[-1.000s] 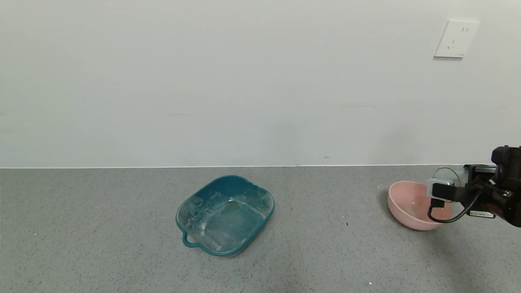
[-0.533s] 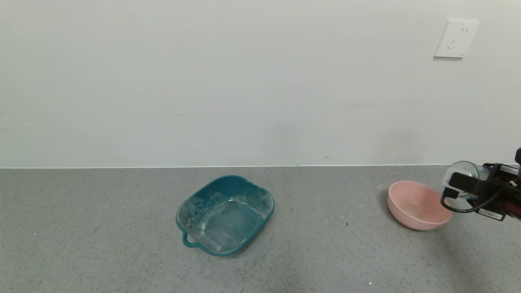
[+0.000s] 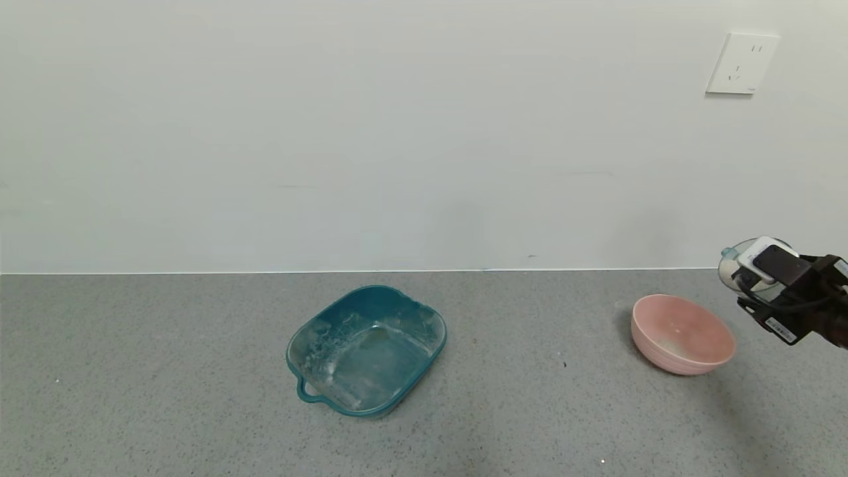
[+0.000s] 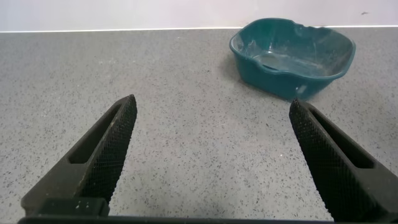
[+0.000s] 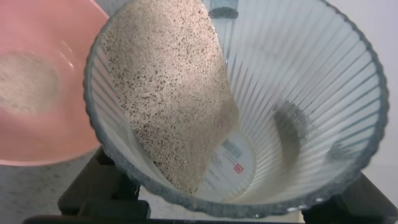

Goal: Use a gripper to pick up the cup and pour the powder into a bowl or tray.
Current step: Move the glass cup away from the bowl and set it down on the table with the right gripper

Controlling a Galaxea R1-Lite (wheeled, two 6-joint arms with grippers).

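My right gripper point(image 3: 772, 281) is shut on the ribbed translucent cup point(image 3: 734, 265) and holds it in the air, right of and above the pink bowl point(image 3: 682, 334). In the right wrist view the cup point(image 5: 311, 93) tilts toward the bowl point(image 5: 43, 37), and pale speckled powder point(image 5: 168, 93) lies against its inner wall. A faint patch of powder point(image 5: 25, 81) lies in the bowl. The gripper point(image 5: 230, 208) clamps the cup from both sides. My left gripper point(image 4: 211, 102) is open and empty, well above the counter; it is out of the head view.
A teal squarish tray point(image 3: 366, 350) with a handle and white residue sits mid-counter; it also shows in the left wrist view point(image 4: 292, 56). The grey speckled counter point(image 3: 165, 371) runs back to a white wall with a socket point(image 3: 742, 63).
My right gripper has carried the cup from over the bowl's right rim to the right and upward, off the bowl. The cup has turned from lying sideways toward upright.
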